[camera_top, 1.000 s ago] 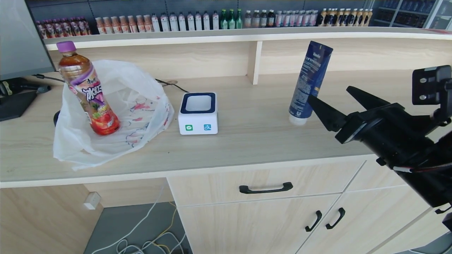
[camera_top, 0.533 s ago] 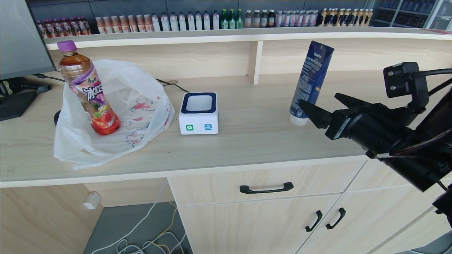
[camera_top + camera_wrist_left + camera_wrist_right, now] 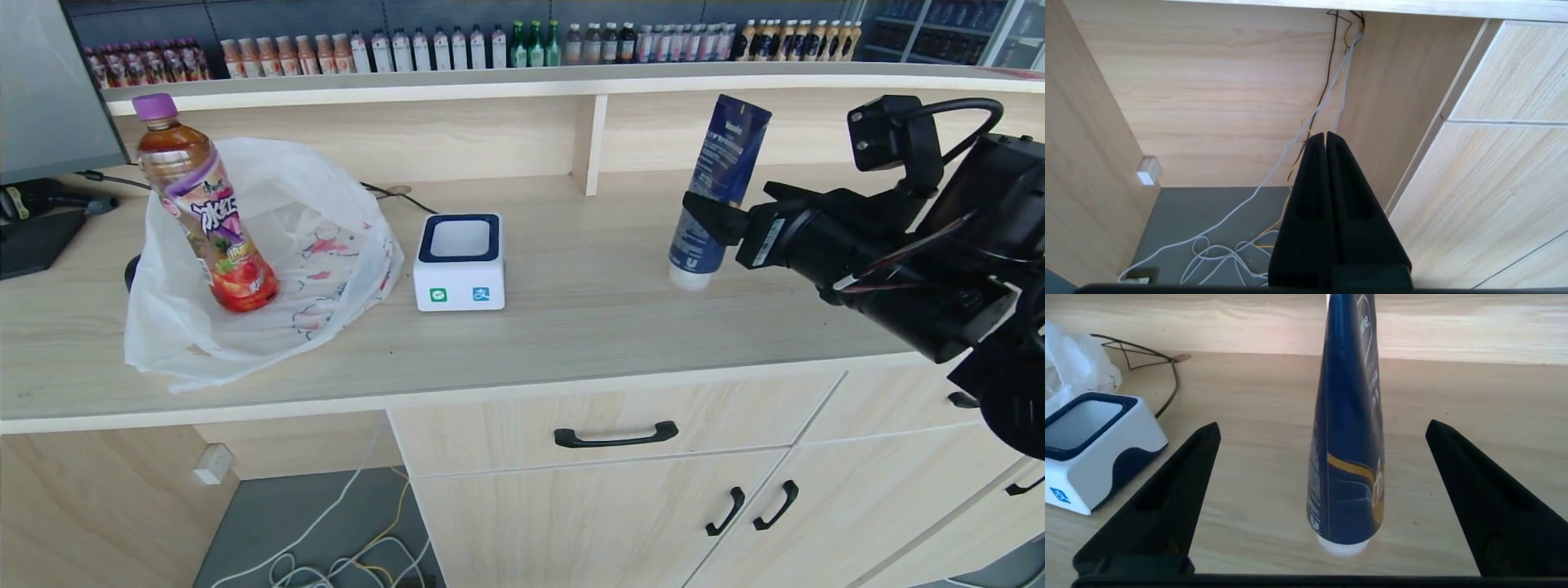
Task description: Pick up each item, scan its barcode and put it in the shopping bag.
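Blue tube [image 3: 718, 192]: upright on its cap, long axis vertical, between the spread jaws of right gripper [image 3: 1323, 429]; left gripper [image 3: 1327, 139] pressed together, below bench [image 3: 571, 327].

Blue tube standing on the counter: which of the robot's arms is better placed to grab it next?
Right. The right claw is open and level with the blue tube, which lines up between its fingers. The left claw is shut, down below the counter by the cabinet doors.

Glossy plastic tube [image 3: 718, 188], matt wood-grain counter [image 3: 571, 327]
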You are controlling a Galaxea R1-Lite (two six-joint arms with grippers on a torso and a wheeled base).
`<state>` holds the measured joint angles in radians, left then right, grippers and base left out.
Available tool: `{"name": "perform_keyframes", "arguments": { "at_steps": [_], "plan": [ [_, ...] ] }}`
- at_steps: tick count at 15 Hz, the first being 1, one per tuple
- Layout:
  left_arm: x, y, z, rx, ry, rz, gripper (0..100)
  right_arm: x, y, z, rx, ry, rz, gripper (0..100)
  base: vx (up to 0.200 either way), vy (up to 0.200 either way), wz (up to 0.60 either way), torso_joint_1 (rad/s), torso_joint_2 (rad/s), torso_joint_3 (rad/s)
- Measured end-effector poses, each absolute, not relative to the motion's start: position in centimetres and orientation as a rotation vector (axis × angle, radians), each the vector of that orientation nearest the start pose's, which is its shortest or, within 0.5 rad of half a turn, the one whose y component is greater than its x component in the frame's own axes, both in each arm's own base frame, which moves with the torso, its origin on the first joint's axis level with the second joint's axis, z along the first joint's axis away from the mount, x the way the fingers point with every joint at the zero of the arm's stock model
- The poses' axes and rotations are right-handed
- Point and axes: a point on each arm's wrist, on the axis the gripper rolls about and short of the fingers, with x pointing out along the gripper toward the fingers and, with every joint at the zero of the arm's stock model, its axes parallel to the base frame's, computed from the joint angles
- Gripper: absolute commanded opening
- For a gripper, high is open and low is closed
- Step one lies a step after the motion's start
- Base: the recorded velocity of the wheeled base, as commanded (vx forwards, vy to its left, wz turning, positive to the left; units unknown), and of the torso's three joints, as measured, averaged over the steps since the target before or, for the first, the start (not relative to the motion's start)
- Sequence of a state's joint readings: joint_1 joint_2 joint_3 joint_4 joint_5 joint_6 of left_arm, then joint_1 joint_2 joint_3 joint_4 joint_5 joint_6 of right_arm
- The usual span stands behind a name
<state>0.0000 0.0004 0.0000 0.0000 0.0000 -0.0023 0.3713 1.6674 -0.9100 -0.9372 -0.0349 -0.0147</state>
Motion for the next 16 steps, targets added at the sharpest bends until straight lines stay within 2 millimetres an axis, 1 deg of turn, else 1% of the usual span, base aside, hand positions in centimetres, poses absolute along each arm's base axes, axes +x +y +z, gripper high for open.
{"name": "perform_keyframes", "arguments": {
  "at_steps": [2, 7, 9, 12, 16],
  "plan": [
    [-2.3, 0.0, 7.5, -0.003, 0.000, 0.000, 0, 29.9, 11.2, 25.1, 0.021, -0.181, 0.327, 100, 0.000, 0.000, 0.00, 0.000, 0.00, 0.000],
    [-2.3, 0.0, 7.5, -0.003, 0.000, 0.000, 0, 32.8, 12.2, 24.8, 0.018, -0.191, 0.324, 100, 0.000, 0.000, 0.00, 0.000, 0.00, 0.000],
    [-2.3, 0.0, 7.5, -0.003, 0.000, 0.000, 0, 33.6, 12.2, 24.3, 0.015, -0.182, 0.318, 100, 0.000, 0.000, 0.00, 0.000, 0.00, 0.000],
    [-2.3, 0.0, 7.5, -0.003, 0.000, 0.000, 0, 34.5, 11.9, 23.9, 0.012, -0.175, 0.304, 100, 0.000, 0.000, 0.00, 0.000, 0.00, 0.000],
    [-2.3, 0.0, 7.5, -0.002, 0.000, 0.000, 0, 35.0, 11.8, 23.6, 0.011, -0.169, 0.295, 100, 0.000, 0.000, 0.00, 0.000, 0.00, 0.000]
  ]
}}
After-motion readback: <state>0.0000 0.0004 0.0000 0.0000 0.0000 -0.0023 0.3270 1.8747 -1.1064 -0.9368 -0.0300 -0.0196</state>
